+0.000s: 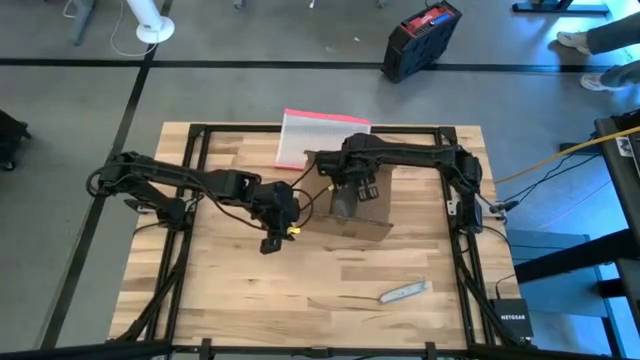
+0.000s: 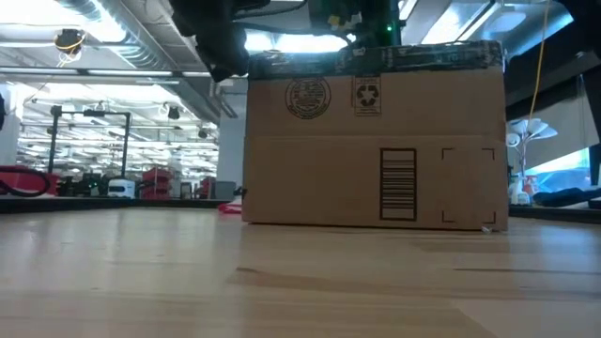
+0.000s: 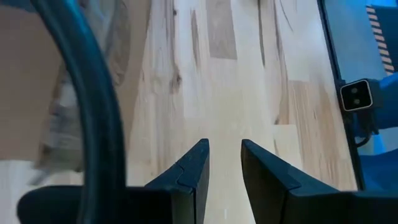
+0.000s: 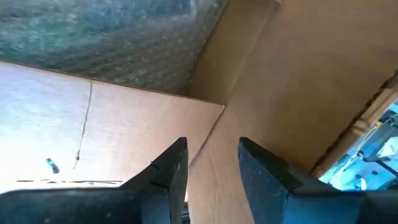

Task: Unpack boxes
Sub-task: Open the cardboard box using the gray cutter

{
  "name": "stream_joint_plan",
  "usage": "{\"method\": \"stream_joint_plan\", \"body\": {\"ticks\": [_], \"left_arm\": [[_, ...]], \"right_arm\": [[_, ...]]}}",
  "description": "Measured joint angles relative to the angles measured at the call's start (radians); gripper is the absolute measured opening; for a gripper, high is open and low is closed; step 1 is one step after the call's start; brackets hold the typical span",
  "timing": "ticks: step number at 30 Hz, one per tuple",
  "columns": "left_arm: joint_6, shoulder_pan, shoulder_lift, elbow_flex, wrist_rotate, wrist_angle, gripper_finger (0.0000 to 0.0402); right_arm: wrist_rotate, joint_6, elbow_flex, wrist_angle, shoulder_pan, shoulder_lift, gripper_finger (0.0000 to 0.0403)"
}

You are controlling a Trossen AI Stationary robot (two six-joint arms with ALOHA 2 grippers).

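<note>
The brown cardboard box is sitting mid-counter. The right tool is being held over its open top, fingers slightly apart, gripping a flap. The left tool is being held just left of the box, fingers narrowly parted, empty.

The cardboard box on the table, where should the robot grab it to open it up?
Probably by a top flap edge, coming straight down from above. The cardboard box stands upright on the table, its top facing up, and the right gripper already holds one of the flaps. The left gripper waits open beside the box.
</note>
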Motion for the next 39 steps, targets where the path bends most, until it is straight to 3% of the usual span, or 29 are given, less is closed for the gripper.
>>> {"method": "stream_joint_plan", "body": {"ticks": [8,14,21,30,35,39], "left_arm": [[0.039,0.011,0.001,0.009,0.056,0.048,0.0084],[0.042,0.005,-0.002,0.124,0.151,0.001,0.0084],[0.111,0.040,-0.005,0.253,-0.081,0.029,0.0084],[0.064,0.184,0.032,0.242,-0.143,-0.016,0.0084],[0.035,0.231,0.088,0.243,-0.038,-0.038,0.0084],[0.044,0.201,0.126,0.243,0.020,-0.051,0.0084]], "right_arm": [[-0.106,0.047,0.001,0.008,-0.016,-0.002,0.0131],[-0.170,0.081,0.005,0.012,-0.045,-0.011,0.0131],[-0.218,0.111,0.003,0.007,-0.097,-0.011,0.0131],[-0.220,0.131,0.002,0.012,-0.125,-0.015,0.0131],[-0.229,0.131,0.002,0.027,-0.135,-0.015,0.0131],[-0.225,0.145,0.001,0.032,-0.149,-0.015,0.0131]]}}
